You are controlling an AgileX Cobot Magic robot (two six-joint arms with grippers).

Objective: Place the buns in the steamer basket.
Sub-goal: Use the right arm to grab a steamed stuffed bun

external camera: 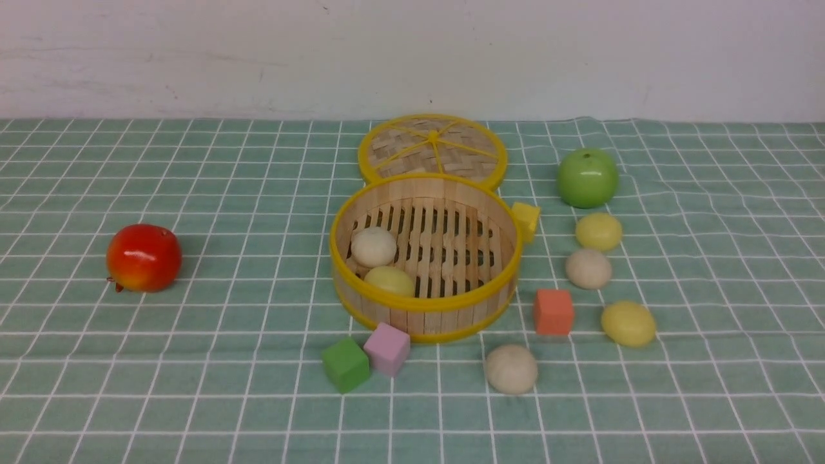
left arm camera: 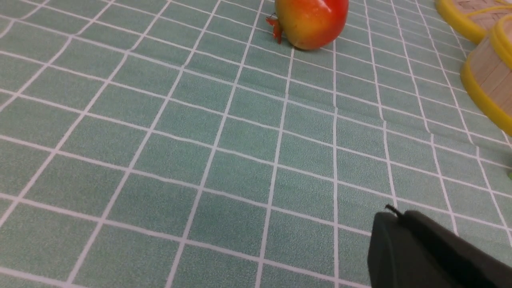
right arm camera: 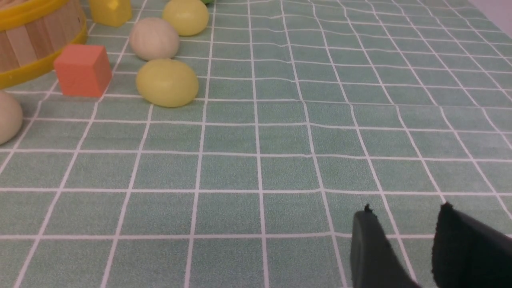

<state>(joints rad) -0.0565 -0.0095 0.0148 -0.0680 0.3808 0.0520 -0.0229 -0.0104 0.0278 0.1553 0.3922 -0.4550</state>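
Two buns (external camera: 373,247) lie in the steamer basket (external camera: 422,320) at the table's (external camera: 193,386) centre; four sit toward its right edge, near the orange cube (external camera: 553,312) — a reach there could nudge the cube or roll a bun away. Only the wrist views show the left gripper (left arm camera: 396,218) pressed together and the right gripper (right arm camera: 406,212) spread, empty; only the front view shows the basket's inside.

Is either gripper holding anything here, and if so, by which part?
Nothing is held. The left gripper is shut on nothing; the right gripper is open and empty.

Three yellow buns (external camera: 599,231), three off-white buns (external camera: 588,269), four cubes (external camera: 553,312), one apple, one pomegranate, one steamer basket (external camera: 422,304), one lid (external camera: 451,151)
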